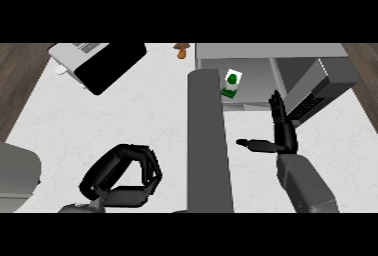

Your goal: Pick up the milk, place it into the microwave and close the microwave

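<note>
Right hand: at 3 o'clock from view centre, fingers straight and pointing to 12 o'clock, thumb extended toward 9 o'clock; grey forearm enters from 5 o'clock. Left hand: at 8 o'clock, fingers curled inward, enclosing nothing.

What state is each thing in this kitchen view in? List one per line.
microwave: open, milk inside
microwave door: swung open toward the robot
milk: upright inside the microwave, unheld
right hand: open, fingers straight, holding nothing
left hand: fingers curled, holding nothing
</note>
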Motion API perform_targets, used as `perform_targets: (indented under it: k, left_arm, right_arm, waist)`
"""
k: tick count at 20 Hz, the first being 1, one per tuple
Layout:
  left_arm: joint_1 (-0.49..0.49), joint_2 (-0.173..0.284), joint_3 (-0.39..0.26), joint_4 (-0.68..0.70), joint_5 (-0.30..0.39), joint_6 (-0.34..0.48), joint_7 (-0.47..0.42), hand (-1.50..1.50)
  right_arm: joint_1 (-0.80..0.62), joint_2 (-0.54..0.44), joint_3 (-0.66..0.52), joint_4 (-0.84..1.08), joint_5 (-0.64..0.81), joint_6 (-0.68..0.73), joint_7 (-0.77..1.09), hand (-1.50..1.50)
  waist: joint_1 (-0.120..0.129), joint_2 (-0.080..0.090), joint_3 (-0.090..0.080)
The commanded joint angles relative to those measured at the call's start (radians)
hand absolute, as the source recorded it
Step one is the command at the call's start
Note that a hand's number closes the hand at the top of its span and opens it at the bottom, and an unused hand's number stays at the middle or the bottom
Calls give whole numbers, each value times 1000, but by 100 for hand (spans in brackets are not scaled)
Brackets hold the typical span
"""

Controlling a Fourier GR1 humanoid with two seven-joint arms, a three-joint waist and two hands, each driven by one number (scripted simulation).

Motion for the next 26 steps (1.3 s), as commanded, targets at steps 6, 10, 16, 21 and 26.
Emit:
perform_targets:
  k: [6, 10, 16, 21, 26]
  left_arm:
    - [-122, -14, -98, 206, -134, -1, -11, 150]
    - [-93, -17, -229, 270, -167, 65, -73, 150]
    - [-157, -17, -384, 401, -116, 140, -109, 150]
    - [-230, -17, -623, 455, -62, 340, -66, 150]
    - [-356, -17, -778, 530, 132, 595, -46, 150]
  right_arm:
    - [277, 59, 114, -336, 11, 38, 55, -150]
    - [446, 2, 144, -553, -2, 94, 93, -150]
    - [672, -18, 171, -904, -63, 160, 212, -150]
    - [786, -35, 177, -1153, -102, 172, 317, -150]
    - [806, -83, 166, -1272, -200, 275, 410, -150]
  waist:
    - [-33, -7, -2]
    - [-32, -5, -3]
    - [-29, 1, -2]
    - [-34, 4, -2]
    - [-60, 12, -2]
